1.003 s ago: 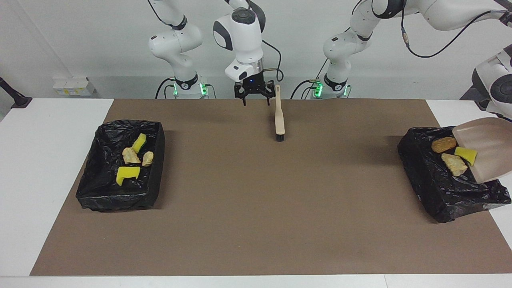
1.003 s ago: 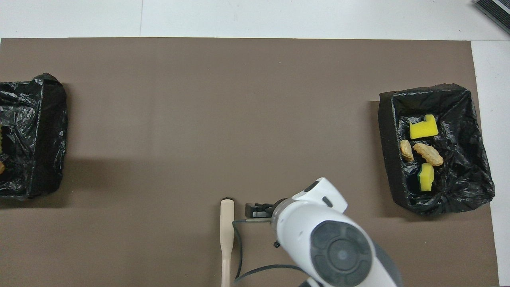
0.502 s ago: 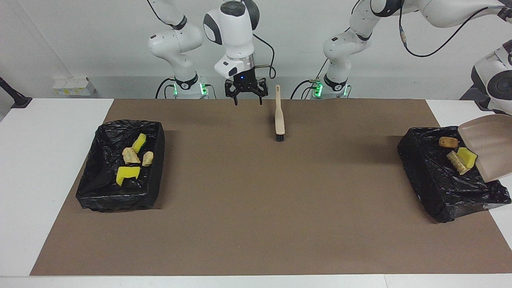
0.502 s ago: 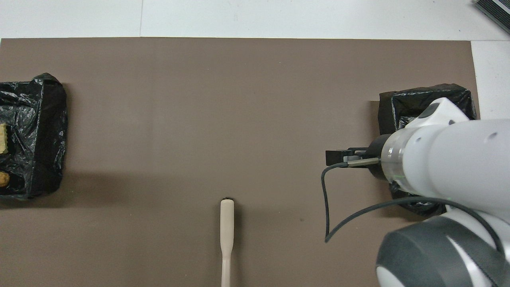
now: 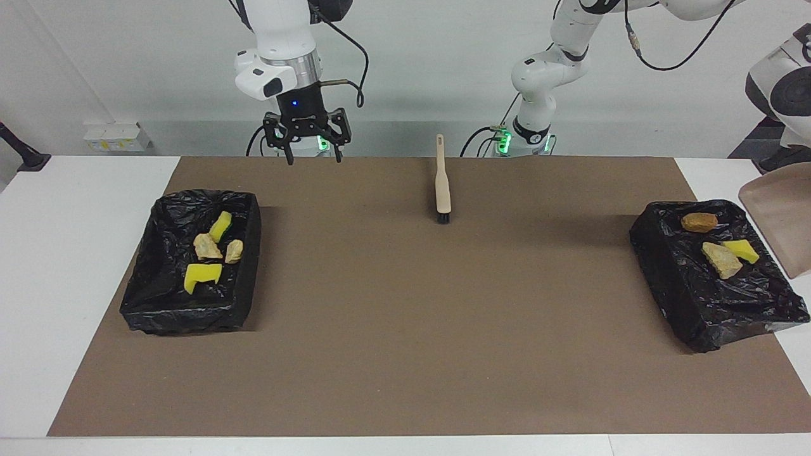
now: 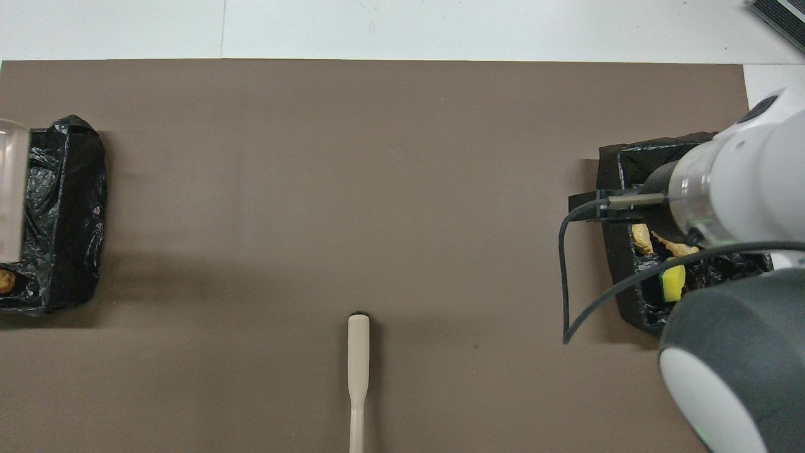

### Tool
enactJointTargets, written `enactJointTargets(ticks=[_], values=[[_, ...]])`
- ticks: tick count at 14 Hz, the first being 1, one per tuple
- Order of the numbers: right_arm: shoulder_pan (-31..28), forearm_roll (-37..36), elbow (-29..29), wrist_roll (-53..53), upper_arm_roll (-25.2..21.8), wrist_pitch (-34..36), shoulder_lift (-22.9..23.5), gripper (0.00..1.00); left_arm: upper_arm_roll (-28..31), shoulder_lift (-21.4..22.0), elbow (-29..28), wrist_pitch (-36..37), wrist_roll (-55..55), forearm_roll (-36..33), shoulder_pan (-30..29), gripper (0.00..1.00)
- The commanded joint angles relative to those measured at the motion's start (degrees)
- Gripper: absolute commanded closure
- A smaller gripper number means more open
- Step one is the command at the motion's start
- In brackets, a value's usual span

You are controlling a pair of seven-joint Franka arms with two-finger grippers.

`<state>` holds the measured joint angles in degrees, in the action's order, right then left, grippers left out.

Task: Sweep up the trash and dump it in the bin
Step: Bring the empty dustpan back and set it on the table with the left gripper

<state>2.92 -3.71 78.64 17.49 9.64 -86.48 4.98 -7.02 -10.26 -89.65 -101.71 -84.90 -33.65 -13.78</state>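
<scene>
Mat (image 5: 405,329): big and brown; no scraps lie on it; the whole middle under and between the two claws is bare but for the brush, so there is lots of room to move.
Bin at the left arm's end (image 5: 697,316): black bag inside; a second ago the pan was tipped over it; now the pan is off it; it sits right at the mat's edge, so there is little room there.
Bin at the right arm's end (image 5: 190,304): on the mat, farther from the robots than the right claw; nothing in it has moved.
Dustpan (image 5: 782,218): up in the air just beside its bin; empty now; the dump looks done.
Right claw (image 5: 315,158): wide and holding nothing; it was next to the brush handle, and now it has gone up and away, toward the bin at the right arm's end.
Left claw: out of the picture; closed tight, I think on the dustpan handle.
Brush (image 5: 443,183): flat on the mat, off toward the left arm's end from the right claw; not moved.
Trash: three scraps (image 5: 721,259) have slid off the pan into the bin by it; four scraps (image 5: 206,246) lie in the bin near the right claw; all seven are binned, so the job looks about finished.
</scene>
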Motion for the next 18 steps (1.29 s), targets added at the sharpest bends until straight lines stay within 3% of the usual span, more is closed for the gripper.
enactJointTargets(ticks=[1,7,14,18], values=[[-0.28,-1.83,-2.18,-0.88,0.38,2.37,-0.05,0.00,0.69,1.91,-4.29,0.46,6.99,9.10,0.77,1.00],[-3.35,-0.60,8.01,-2.99,0.38,2.54,-6.12,0.00,0.69,0.42,-10.98,-0.50,47.13,20.54,10.33,1.00],[-6.17,2.83,11.62,-3.25,0.38,1.75,-8.32,0.00,0.69,-3.36,-11.34,-5.07,90.19,31.70,27.20,1.00],[-6.17,2.83,11.18,-3.34,0.38,0.79,-7.97,0.00,0.69,-5.73,-11.16,-10.50,107.46,36.01,36.18,1.00]])
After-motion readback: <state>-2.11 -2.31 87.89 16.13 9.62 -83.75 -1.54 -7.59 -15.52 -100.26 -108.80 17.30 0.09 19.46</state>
